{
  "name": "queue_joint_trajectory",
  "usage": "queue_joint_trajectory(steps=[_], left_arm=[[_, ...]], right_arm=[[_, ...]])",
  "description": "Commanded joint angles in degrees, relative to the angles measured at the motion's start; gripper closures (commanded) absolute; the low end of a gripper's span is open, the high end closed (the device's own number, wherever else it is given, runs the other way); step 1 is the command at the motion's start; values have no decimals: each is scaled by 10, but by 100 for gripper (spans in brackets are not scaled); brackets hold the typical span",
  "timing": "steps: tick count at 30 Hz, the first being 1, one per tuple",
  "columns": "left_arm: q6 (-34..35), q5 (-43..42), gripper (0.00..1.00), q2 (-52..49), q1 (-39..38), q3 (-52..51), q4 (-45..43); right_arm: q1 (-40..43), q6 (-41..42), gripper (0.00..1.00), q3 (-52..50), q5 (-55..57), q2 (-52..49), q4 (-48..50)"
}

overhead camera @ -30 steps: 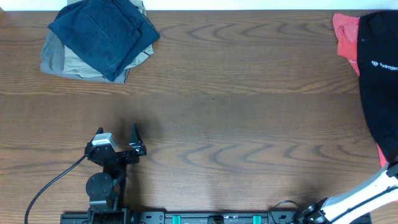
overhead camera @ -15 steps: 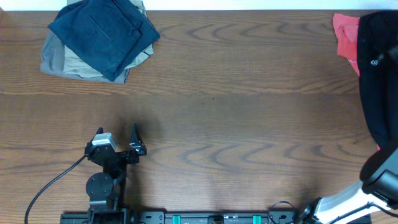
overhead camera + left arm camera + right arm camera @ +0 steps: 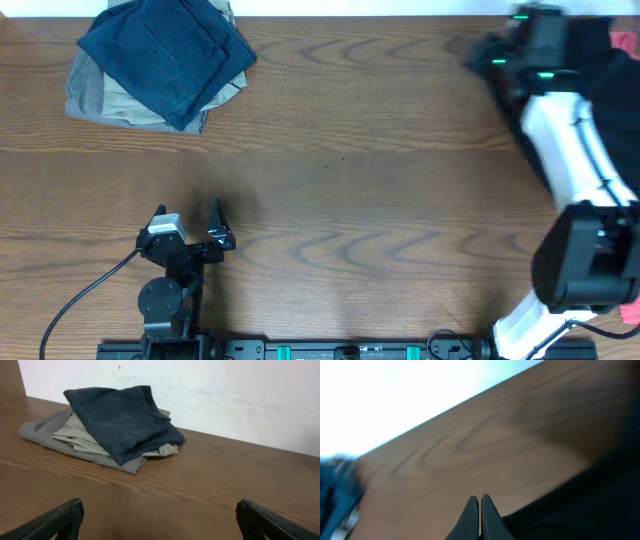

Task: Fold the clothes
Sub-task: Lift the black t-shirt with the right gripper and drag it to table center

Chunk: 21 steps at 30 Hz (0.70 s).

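Overhead view places the black garment [image 3: 622, 100] at 2 o'clock on the counter [image 3: 400, 180], partly covered by my right arm, with a red garment [image 3: 624, 42] touching it at the far edge. A folded stack sits at 10 o'clock: a dark blue garment [image 3: 165, 55] on top of a tan garment [image 3: 95, 100].

The right end effector [image 3: 480, 505] has its fingers pressed together. I see the black garment pinched between the tips. The left end effector [image 3: 159, 510] is parked at 7 o'clock with its fingers spread wide and holding nothing.

I judge the black garment to be soft, light and limp. It will drape and bunch, so I would pinch it at a hem or shoulder corner, not mid-panel. No brand, label or writing is legible on any garment.
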<state>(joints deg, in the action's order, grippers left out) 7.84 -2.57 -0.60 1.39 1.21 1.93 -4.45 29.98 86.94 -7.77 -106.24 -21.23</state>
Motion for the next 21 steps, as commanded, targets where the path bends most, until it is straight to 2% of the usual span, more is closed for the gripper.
queue_joint_trajectory(steps=[1, 12, 21], left_arm=[[-3, 14, 2, 3, -2, -10, 21], [-3, 14, 2, 3, -2, -10, 21], [-3, 14, 2, 3, -2, -10, 21]], right_arm=[[-92, 13, 99, 4, -19, 11, 9], [-368, 11, 99, 4, -20, -43, 10], [-510, -22, 98, 4, -53, -62, -28]])
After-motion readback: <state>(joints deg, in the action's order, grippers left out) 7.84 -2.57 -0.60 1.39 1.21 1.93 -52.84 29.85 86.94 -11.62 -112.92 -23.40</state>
